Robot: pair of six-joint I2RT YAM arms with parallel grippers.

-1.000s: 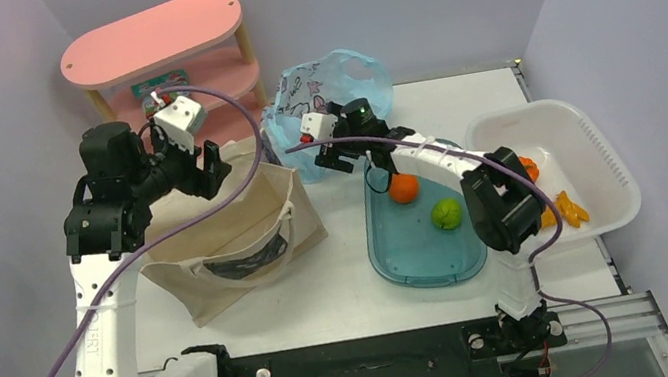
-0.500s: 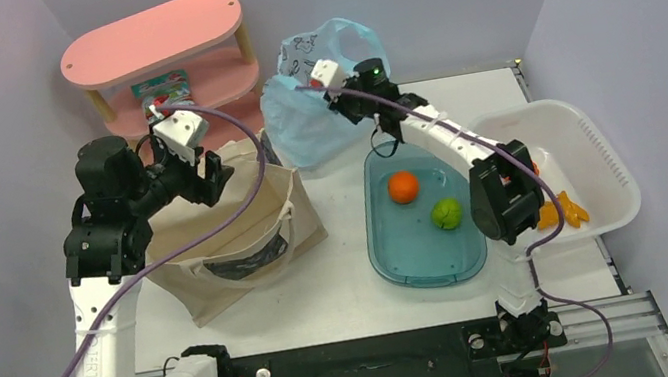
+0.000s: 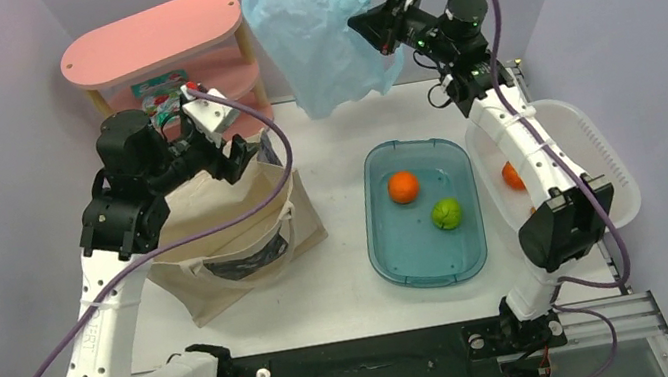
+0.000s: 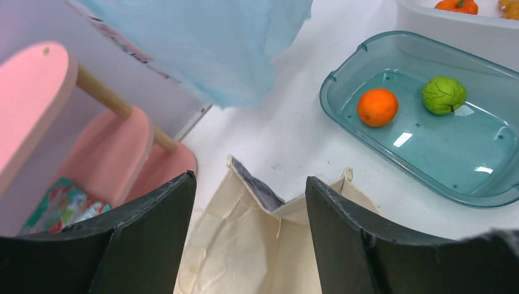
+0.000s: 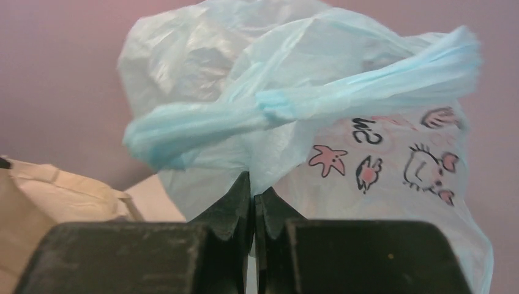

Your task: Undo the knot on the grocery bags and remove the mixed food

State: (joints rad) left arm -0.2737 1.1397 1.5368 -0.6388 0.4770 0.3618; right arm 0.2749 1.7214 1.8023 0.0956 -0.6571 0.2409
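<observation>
Up goes the bag point(image 3: 310, 30), hanging slack above and behind the tub point(image 3: 393, 265), with the right gripper point(image 5: 252, 191) and its jaws pinched shut on the plastic. Inside the tub lie the orange point(image 3: 403, 187) and the green fruit point(image 3: 446, 213), so this looks like the emptying step. Left of the tub, the left gripper point(image 4: 251, 184) hovers over the tote point(image 3: 233, 215), jaws open and empty. The next move, I'd judge, is a shake or a set-down clear of the tub.

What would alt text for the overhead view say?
The right gripper, shut, holds a thin light blue plastic bag high above the white table. A round orange fruit and round green fruit lie in a teal plastic tub.
</observation>
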